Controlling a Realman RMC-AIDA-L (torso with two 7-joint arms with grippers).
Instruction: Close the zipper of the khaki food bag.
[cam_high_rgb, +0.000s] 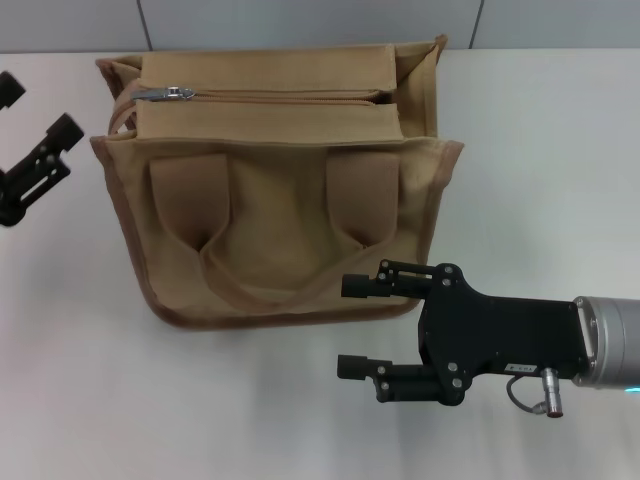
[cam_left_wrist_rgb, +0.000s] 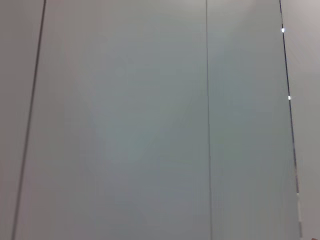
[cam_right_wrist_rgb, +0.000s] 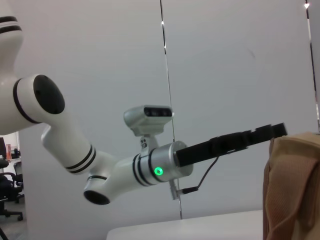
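With the khaki food bag (cam_high_rgb: 275, 190) on the desk (cam_high_rgb: 540, 150), its zipper (cam_high_rgb: 290, 97) pull at the left end, we risk our right gripper (cam_high_rgb: 362, 327), jaws apart beside its front, shoving it, while the left gripper (cam_high_rgb: 35, 150), jaws apart, hangs beside it.

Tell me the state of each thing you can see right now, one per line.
khaki food bag: upright on the table, handles hanging down its front.
zipper: its silver pull tab sits at the bag's left end.
left gripper: open, left of the bag, apart from it.
right gripper: open, at the bag's lower right corner.
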